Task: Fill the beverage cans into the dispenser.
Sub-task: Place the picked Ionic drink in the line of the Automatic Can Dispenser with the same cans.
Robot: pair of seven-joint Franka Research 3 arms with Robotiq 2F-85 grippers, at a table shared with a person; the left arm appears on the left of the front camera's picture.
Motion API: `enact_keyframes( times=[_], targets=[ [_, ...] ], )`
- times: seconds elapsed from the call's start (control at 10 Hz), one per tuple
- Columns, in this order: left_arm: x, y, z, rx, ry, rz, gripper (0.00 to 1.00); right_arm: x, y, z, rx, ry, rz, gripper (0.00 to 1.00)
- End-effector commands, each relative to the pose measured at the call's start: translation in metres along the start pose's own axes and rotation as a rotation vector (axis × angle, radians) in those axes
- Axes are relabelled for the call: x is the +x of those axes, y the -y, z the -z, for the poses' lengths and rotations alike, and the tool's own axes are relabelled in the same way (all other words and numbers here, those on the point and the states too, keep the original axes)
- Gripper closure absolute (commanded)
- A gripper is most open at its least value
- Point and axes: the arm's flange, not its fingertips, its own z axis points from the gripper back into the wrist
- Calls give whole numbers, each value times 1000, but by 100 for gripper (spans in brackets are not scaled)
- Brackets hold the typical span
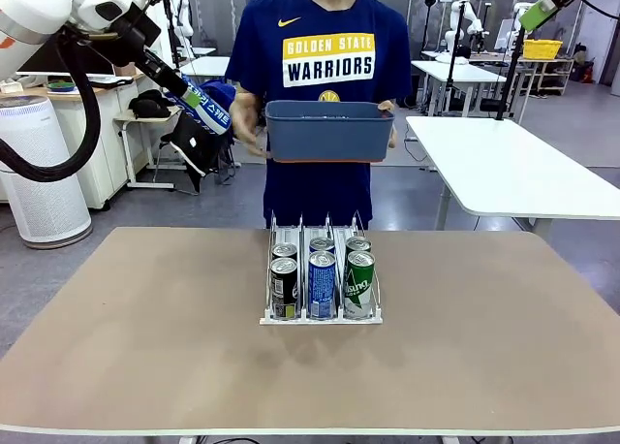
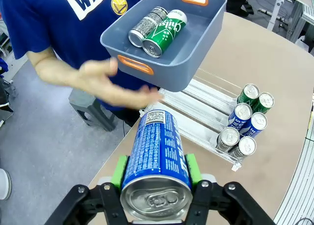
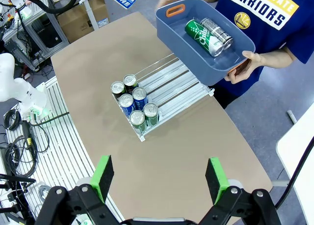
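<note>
My left gripper (image 1: pixel 199 100) is raised at the upper left, shut on a blue-and-white beverage can (image 2: pixel 156 154) that lies lengthwise between its green pads. The dispenser (image 1: pixel 320 223) stands mid-table and holds several cans (image 1: pixel 322 281), two at the front of each lane; its rear lanes (image 2: pixel 196 103) are bare. My right gripper (image 3: pixel 159 178) hangs open high above the table, seen at the upper right (image 1: pixel 540 10). From there I see the dispenser (image 3: pixel 176 82) and its cans (image 3: pixel 132 101).
A person at the far side holds a dark blue bin (image 1: pixel 329 134) above the table's far edge. In the bin (image 2: pixel 196 63) lie a black-and-silver can (image 2: pixel 147 26) and a green can (image 2: pixel 164 32). One of the person's hands (image 2: pixel 105 80) is holding it at one end.
</note>
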Motion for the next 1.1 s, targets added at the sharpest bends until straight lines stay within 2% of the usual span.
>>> enact_keyframes(
  times=[0.0, 0.1, 0.2, 0.3, 0.4, 0.5, 0.8, 0.9, 1.0],
  targets=[
    [0, -1, -3, 4, 3, 0, 52, 0, 0, 0, 0, 0, 0, 0],
    [0, -1, -3, 4, 3, 0, 52, 0, 0, 0, 0, 0, 0, 0],
    [0, 0, 0, 0, 0, 0, 43, 0, 0, 0, 0, 0, 0, 0],
    [6, 18, 3, -8, -55, -98, 43, 0, 0, 0, 0, 0, 0, 0],
    [12, 31, 15, 34, -84, -130, 43, 0, 0, 0, 0, 0, 0, 0],
    [17, 51, 20, 98, -169, -189, 43, 0, 0, 0, 0, 0, 0, 0],
    [18, 93, 36, 14, -249, -178, 43, 0, 0, 0, 0, 0, 0, 0],
    [20, 110, 44, -59, -245, -169, 43, 0, 0, 0, 0, 0, 0, 0],
    [19, 107, 49, -118, -239, -131, 43, 0, 0, 0, 0, 0, 0, 0]
  ],
)
